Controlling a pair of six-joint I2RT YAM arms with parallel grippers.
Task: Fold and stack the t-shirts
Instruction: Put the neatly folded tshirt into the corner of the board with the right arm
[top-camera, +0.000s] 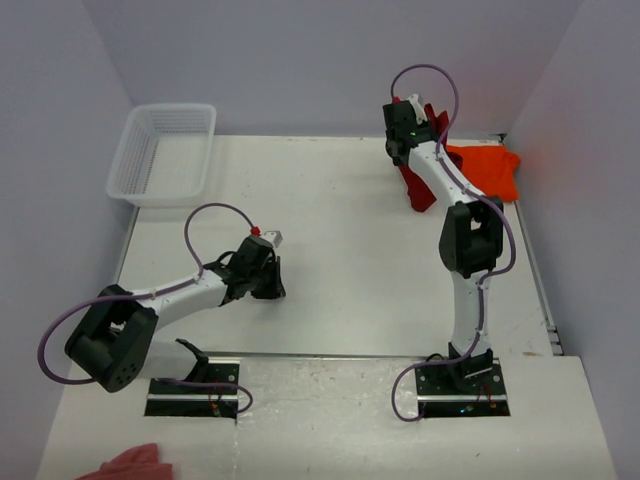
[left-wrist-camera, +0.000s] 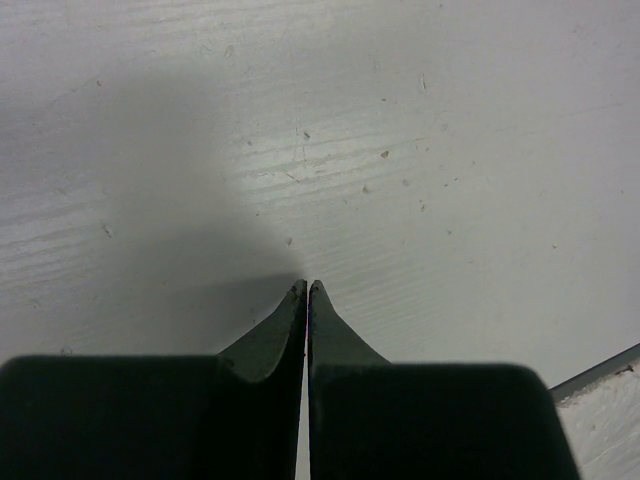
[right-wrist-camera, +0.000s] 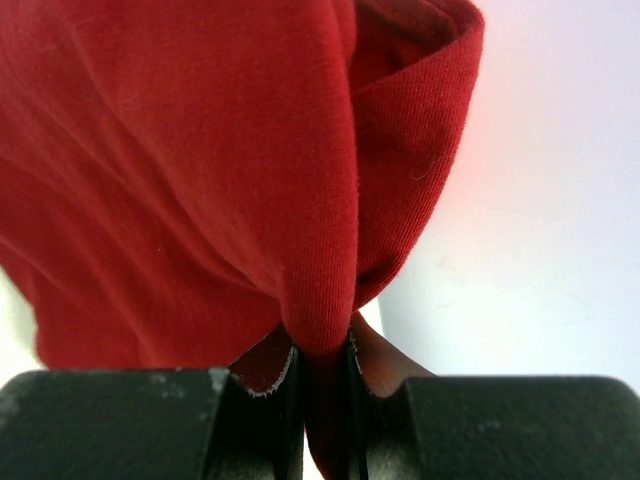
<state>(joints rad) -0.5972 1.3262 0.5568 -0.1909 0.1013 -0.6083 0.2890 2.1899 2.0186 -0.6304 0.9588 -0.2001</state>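
Observation:
The crimson red t-shirt (top-camera: 419, 185) hangs bunched at the back right of the table, lifted by my right gripper (top-camera: 405, 112). In the right wrist view that gripper (right-wrist-camera: 322, 345) is shut on a fold of the red cloth (right-wrist-camera: 200, 170), which fills most of the picture. The orange t-shirt (top-camera: 488, 168) lies on the table just right of the red one, against the right wall. My left gripper (top-camera: 268, 285) sits low over bare table at the centre left. Its jaws (left-wrist-camera: 305, 290) are shut with nothing between them.
A white mesh basket (top-camera: 163, 152) stands at the back left corner. A pale pink cloth scrap (top-camera: 135, 465) lies at the near left edge, in front of the left arm's base (top-camera: 195, 393). Walls close the table at the back and both sides.

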